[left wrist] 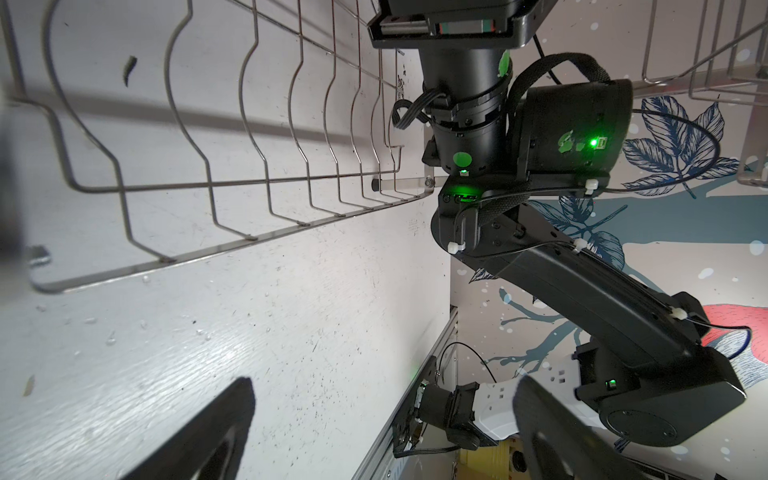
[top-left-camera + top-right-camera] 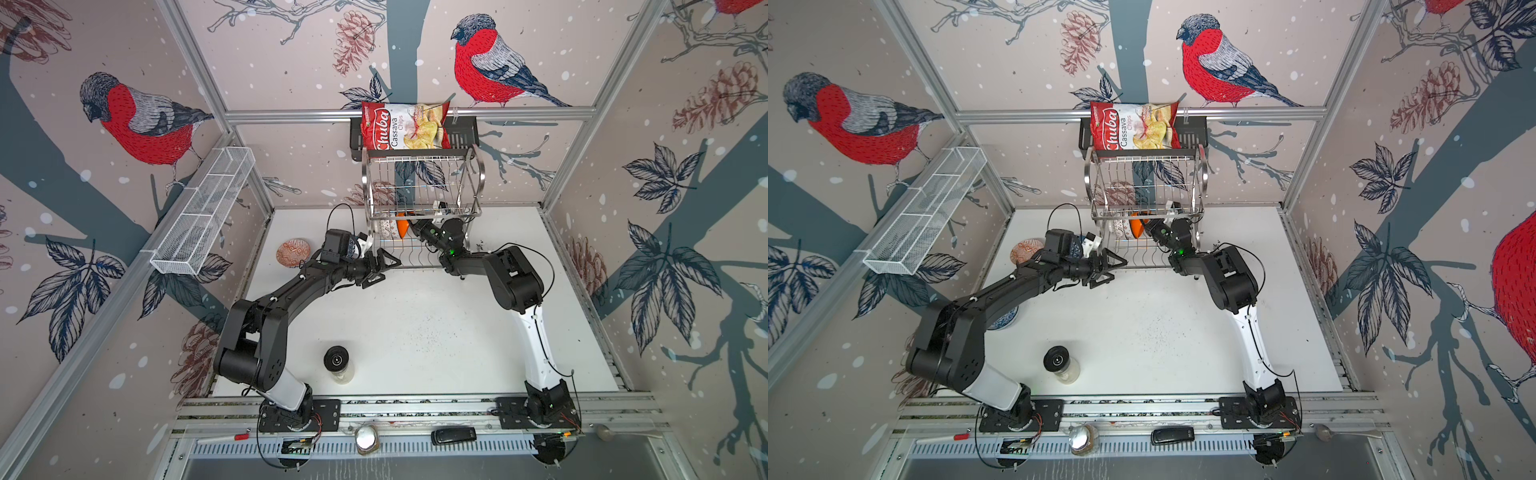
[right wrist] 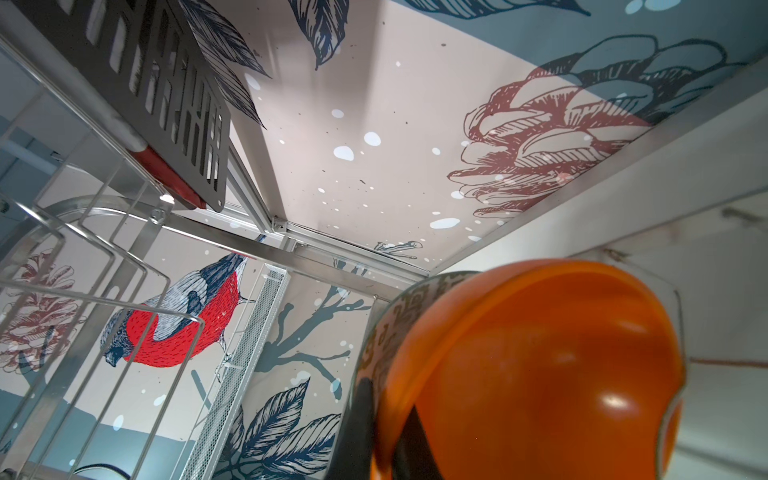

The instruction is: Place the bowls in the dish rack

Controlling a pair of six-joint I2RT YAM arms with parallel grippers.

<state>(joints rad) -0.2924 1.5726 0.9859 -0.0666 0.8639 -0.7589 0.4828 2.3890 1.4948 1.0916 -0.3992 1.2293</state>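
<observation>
Orange bowl (image 3: 540, 374), rim-pinched by right gripper (image 2: 413, 226) inside dish rack (image 2: 482, 176) lower tier, looked stiff, glossy, probably slippery. Left gripper (image 2: 384, 270) gaped empty beside rack.

Left claw (image 2: 384, 272) spread wide, right claw (image 2: 411, 226) pinched.

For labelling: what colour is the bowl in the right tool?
Plain orange bowl; right wrist view shows it best.

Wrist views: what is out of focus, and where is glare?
Right wrist view: the orange bowl, very near, is soft, with small glare spots. Left wrist view: the left pincer is blurred, the dish rack wires sharp, the table has sheen.
</observation>
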